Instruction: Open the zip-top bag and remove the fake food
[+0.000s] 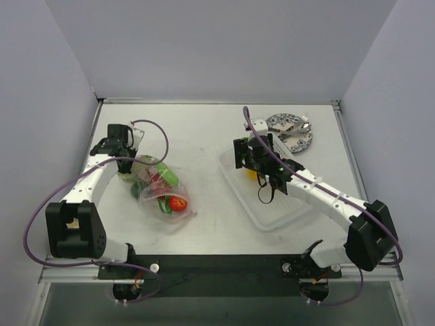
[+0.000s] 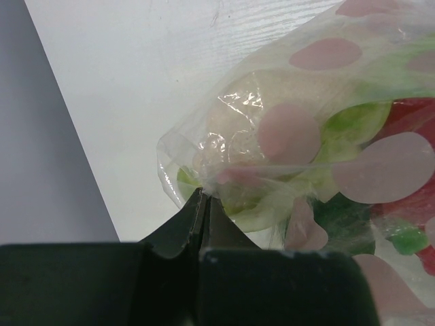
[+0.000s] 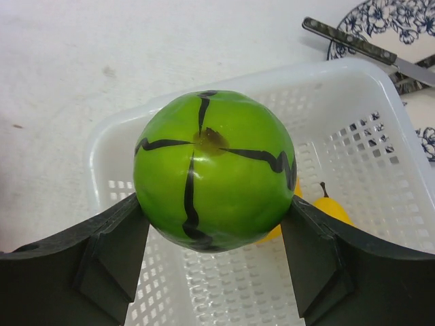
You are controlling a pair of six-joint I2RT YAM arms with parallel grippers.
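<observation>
Our zip-top bag [image 1: 151,198] lies left on the counter [image 1: 204,136] with fake food [image 1: 178,203] inside, our left fingers [image 2: 187,221] pinched shut on its edge. Spread wide, our right fingers [image 3: 112,251] hold a green fake fruit [image 3: 214,170] over the white tray [image 3: 367,88]. Next we judge it needs releasing there.

Tabletop [image 1: 211,136]: white, matte, with a few small dark specks showing in the right wrist view. Three items lie directly on it. Zip-top bag [image 1: 166,216] is left of centre, crumpled, clear with pink dots. White mesh tray [image 1: 272,216] is right of centre, angled upper left to lower right. Blue-patterned plate [image 1: 301,143] is upper right, near the tray's far end; contact unclear. Bag and tray are well apart.
</observation>
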